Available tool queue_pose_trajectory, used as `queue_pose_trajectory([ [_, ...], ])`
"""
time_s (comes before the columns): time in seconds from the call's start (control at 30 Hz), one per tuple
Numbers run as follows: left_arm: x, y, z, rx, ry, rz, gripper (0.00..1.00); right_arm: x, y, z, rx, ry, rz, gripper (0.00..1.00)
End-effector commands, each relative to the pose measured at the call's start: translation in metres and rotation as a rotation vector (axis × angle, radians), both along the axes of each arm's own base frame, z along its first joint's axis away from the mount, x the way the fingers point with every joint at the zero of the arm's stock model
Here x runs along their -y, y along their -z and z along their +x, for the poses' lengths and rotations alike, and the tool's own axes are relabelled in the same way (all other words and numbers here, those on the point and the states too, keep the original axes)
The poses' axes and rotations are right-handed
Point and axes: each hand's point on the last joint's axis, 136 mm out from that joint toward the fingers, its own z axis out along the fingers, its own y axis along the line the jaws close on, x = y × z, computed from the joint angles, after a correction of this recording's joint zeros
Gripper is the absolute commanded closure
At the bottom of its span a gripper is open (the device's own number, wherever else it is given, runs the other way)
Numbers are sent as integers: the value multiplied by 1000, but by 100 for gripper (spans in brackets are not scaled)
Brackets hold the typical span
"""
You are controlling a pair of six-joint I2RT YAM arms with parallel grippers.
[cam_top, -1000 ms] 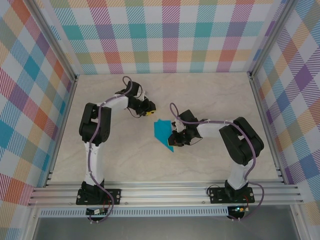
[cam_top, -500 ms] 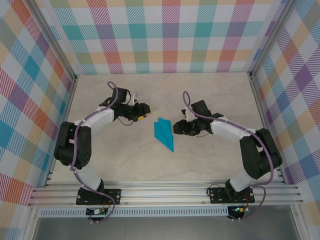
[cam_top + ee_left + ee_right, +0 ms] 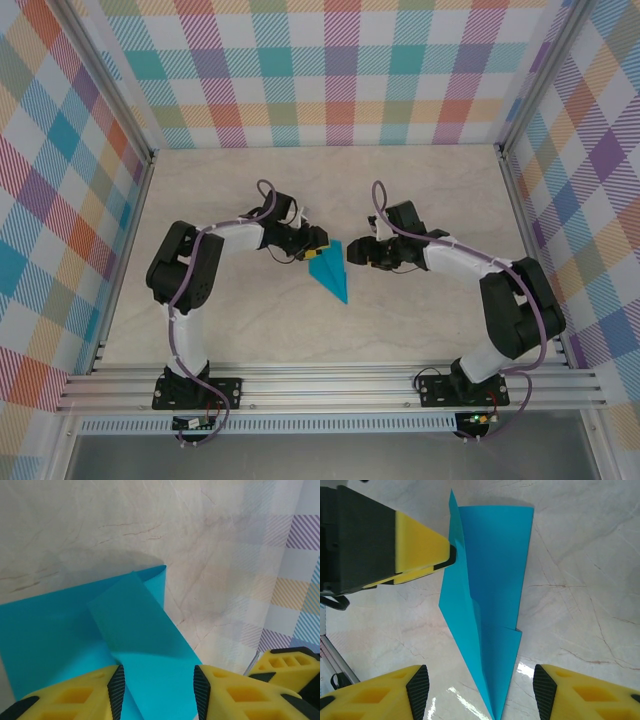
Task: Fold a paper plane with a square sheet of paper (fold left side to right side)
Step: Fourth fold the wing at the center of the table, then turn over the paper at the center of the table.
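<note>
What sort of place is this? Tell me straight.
Probably a robot test cell: plaid walls, an aluminium frame rail, and a marble-look table holding a blue paper plane.

The table has a pale, cream, marble-look top with faint brownish veins, seen close in the left wrist view and the right wrist view. A light glare falls on it close to the plane's tip. The paper plane lies on it about the middle, a narrow cyan-blue dart. Its pointed tip is toward the near side and slightly right, its wide end toward the far side. A folded layer overlaps the rest of the paper.
</note>
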Motion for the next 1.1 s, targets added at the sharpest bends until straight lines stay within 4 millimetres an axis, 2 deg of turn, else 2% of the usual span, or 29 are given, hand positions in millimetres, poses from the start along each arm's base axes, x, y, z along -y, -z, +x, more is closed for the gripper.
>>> queue_pose_trajectory([
  [0.0, 16, -2, 2, 3, 34, -32, 58, 4, -10, 1, 31, 13, 19, 41],
  [0.23, 25, 8, 1, -17, 53, -26, 61, 8, -18, 4, 46, 33, 38, 40],
  [0.57, 7, -6, -11, 15, 34, 53, 52, 12, -13, 2, 38, 41, 36, 40],
  [0.8, -5, -7, -23, 6, -4, 75, 49, 12, -9, 1, 28, 38, 37, 40],
  [1.07, 14, 3, -29, -32, 17, -2, 49, 9, -7, 1, 19, 29, 47, 40],
])
